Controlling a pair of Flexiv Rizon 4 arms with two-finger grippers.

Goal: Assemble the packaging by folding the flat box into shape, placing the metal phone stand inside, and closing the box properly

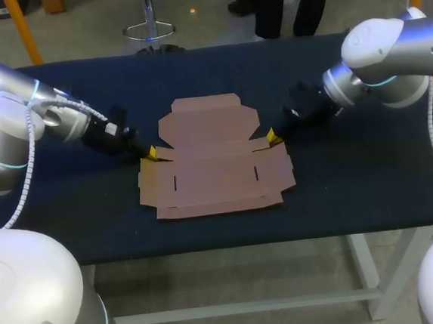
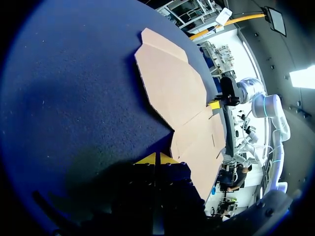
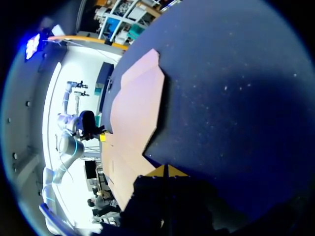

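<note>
Flanking box: left gripper, right gripper

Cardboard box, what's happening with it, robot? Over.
Left fingers, right fingers shut, at the cardboard box's sides. Box flat, unfolded. Nothing in the way. Over.

Item: flat brown cardboard box blank. Its near corner is hidden under the dark body of the left end effector in the left wrist view, and under the right end effector in the right wrist view. In the head view, contact between the tips and the blank is too small to tell.
Item: dark blue worktop. Its left edge is covered by the arm.
</note>
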